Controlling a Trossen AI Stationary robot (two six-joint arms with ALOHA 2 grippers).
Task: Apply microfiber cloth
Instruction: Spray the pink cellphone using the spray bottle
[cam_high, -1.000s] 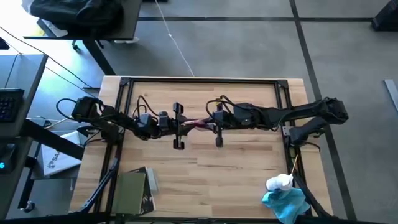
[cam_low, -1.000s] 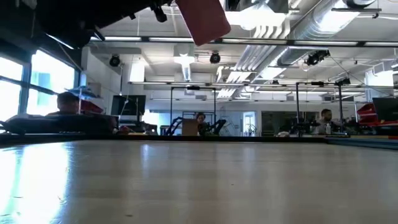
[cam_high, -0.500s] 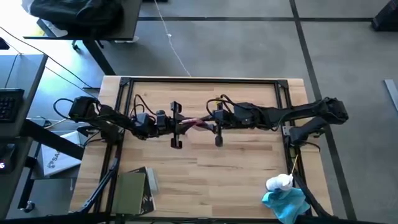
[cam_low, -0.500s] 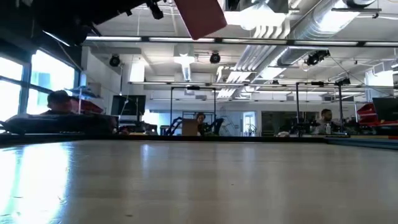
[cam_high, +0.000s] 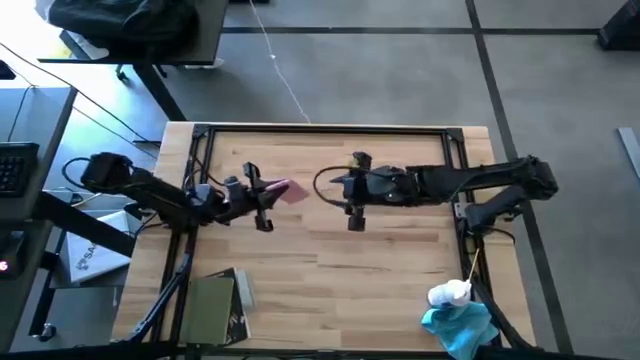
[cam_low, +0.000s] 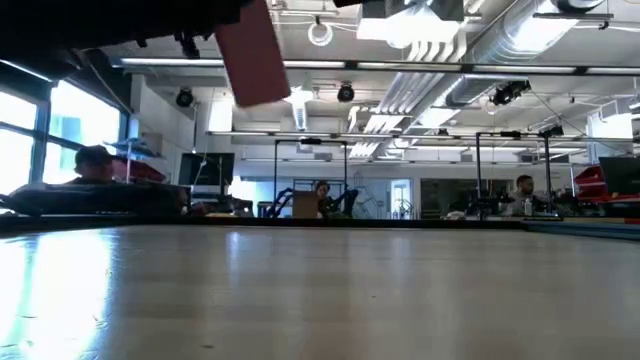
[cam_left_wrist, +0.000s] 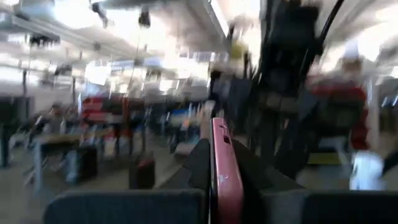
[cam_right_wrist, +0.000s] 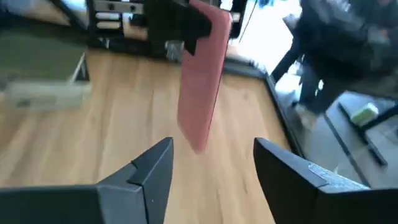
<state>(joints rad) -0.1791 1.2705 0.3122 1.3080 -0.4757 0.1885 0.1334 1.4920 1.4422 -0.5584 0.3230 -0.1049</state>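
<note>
Since the earlier frame the left gripper (cam_high: 262, 196) has drawn back toward the table's left side, taking the flat pink object (cam_high: 281, 191) with it, and the two grippers no longer meet at the middle. The left gripper's fingers are pinched on the pink object (cam_left_wrist: 221, 168), which hangs well above the wooden table (cam_high: 330, 260). Right of it, apart from the pink object (cam_right_wrist: 202, 78), the right gripper (cam_high: 353, 205) hovers over the table's middle with its fingers (cam_right_wrist: 152, 168) spread and nothing between them. The microfiber cloth (cam_high: 458, 326) lies bunched at the near right corner, with a small white bottle (cam_high: 449, 293) touching it.
</note>
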